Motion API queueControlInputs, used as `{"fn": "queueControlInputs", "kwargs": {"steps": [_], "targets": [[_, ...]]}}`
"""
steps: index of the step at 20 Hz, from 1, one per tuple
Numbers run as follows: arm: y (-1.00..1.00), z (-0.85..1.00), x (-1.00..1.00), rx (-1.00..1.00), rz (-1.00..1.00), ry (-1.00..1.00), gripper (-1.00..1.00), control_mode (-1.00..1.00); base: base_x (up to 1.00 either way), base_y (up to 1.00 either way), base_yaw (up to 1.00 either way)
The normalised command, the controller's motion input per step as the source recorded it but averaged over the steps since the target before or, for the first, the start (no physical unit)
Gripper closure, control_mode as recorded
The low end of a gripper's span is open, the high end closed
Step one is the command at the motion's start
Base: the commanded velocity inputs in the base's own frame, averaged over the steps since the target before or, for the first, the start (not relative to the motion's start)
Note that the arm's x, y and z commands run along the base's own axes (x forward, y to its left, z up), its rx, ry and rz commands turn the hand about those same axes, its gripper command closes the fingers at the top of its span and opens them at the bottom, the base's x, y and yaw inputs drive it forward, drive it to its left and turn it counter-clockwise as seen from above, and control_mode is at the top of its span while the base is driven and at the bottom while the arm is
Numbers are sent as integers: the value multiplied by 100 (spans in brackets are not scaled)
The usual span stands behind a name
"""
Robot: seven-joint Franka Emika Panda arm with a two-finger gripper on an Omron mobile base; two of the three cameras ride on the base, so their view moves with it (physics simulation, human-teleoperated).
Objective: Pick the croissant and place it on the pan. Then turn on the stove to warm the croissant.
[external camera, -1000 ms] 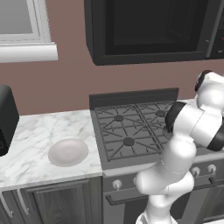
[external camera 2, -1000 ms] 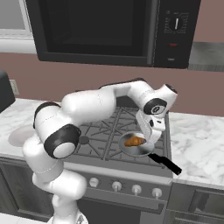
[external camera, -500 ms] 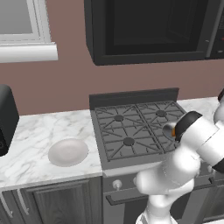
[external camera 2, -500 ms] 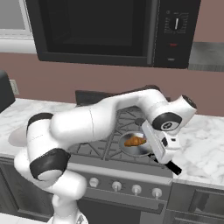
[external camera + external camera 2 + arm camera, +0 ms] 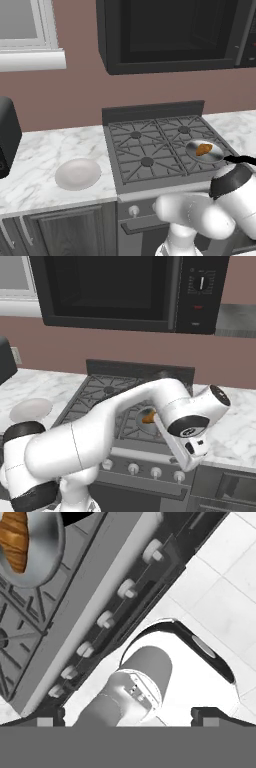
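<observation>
On stove (image 5: 150, 150), croissant (image 5: 203, 149) crosswise in pan (image 5: 210, 154)

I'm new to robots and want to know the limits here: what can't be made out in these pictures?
- Pan, right base view: mostly behind the arm; croissant just peeks out.
- Pan handle, left base view: cut by the right edge.
- Knobs, hand view: markings too small to read.
- Tool, hand view: fingertips barely show.

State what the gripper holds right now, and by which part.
Nothing is held. The gripper is open, its finger tips apart with nothing between them, out in front of the stove knobs. The croissant lies in the pan.
</observation>
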Motion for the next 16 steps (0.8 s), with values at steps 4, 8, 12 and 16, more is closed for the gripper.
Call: {"fn": "queueControlInputs", "kwargs": {"steps": [4,8,12,16], "targets": [[36,-1,-59,0,15,-29,-100,-100,0,0,0],[18,-1,-28,0,20,-30,-100,-100,0,0,0],[0,0,0,0,23,-15,-100,-100,0,0,0],[0,0,0,-1,28,-11,-100,-100,0,0,0]]}}
